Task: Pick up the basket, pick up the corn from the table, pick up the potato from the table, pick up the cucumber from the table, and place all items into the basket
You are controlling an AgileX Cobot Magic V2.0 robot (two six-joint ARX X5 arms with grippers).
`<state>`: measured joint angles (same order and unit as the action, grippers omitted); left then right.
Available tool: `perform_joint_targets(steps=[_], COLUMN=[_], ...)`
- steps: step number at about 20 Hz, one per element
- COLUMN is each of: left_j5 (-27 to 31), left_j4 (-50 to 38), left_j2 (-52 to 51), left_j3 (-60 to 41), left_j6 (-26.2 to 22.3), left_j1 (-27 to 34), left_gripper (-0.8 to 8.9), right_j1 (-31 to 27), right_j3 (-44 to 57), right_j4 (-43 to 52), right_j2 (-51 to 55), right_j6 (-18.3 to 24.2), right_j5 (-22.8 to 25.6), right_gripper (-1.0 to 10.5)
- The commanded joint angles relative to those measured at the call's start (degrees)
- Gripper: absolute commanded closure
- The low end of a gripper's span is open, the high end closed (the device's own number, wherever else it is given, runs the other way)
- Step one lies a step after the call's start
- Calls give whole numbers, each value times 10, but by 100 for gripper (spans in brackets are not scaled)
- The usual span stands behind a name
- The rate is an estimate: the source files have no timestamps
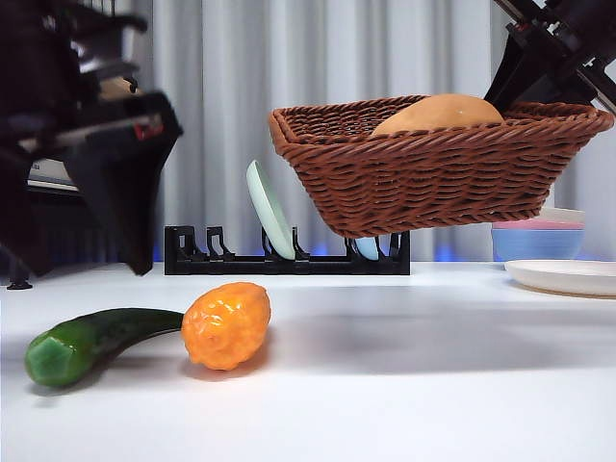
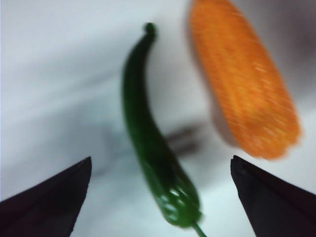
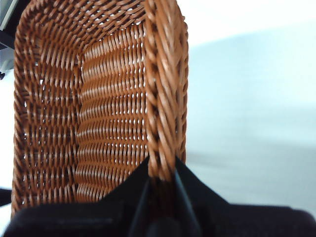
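The right claw [image 3: 160, 175] is clamped on the rim of the basket [image 1: 433, 173], holding it in the air above the worktop [image 1: 404, 385]. The potato [image 1: 438, 113] lies inside. The left claw [image 2: 160, 197] hangs spread wide over the cucumber [image 2: 153, 143], with the corn [image 2: 244, 84] just beside it, perhaps touching.

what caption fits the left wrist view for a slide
Open left gripper poised over the cucumber, the corn beside it on the table.
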<state>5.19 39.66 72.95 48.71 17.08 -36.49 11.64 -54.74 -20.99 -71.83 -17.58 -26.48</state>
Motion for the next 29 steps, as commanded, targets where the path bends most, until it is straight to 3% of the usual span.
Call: perform_joint_targets(steps=[1, 6, 9, 10, 14, 18, 19, 21, 25, 29], left_j5=[-12, -57, -56, -56, -52, -50, -17, 10, 1, -43], left_j4=[-21, -46, -64, -67, -83, -46, -38, -38, -49, -113], left_j2=[22, 83, 118, 124, 131, 120, 100, 39, -93, -116], left_j3=[-6, -6, -6, -6, -6, -6, -6, -2, 56, 152], left_j6=[-12, -24, -25, -25, -48, -100, -101, -98, -57, -47], left_j1=[25, 55, 55, 55, 55, 55, 55, 56, 55, 13], left_gripper=[347, 347, 354, 407, 837, 822, 822, 822, 822, 822], right_j1=[0, 0, 0, 0, 0, 0, 0, 0, 1, 2], right_j3=[0, 0, 0, 0, 0, 0, 0, 0, 0, 0], right_j4=[11, 11, 10, 10, 8, 8, 8, 8, 8, 8], right_j2=[0, 0, 0, 0, 0, 0, 0, 0, 0, 0], right_j6=[-8, -8, -8, -8, -8, -8, -8, -8, -8, -8], right_j5=[-6, -6, -6, -6, -6, -5, -4, -4, -2, -2], right_gripper=[962, 962, 962, 962, 962, 962, 962, 962, 962, 962])
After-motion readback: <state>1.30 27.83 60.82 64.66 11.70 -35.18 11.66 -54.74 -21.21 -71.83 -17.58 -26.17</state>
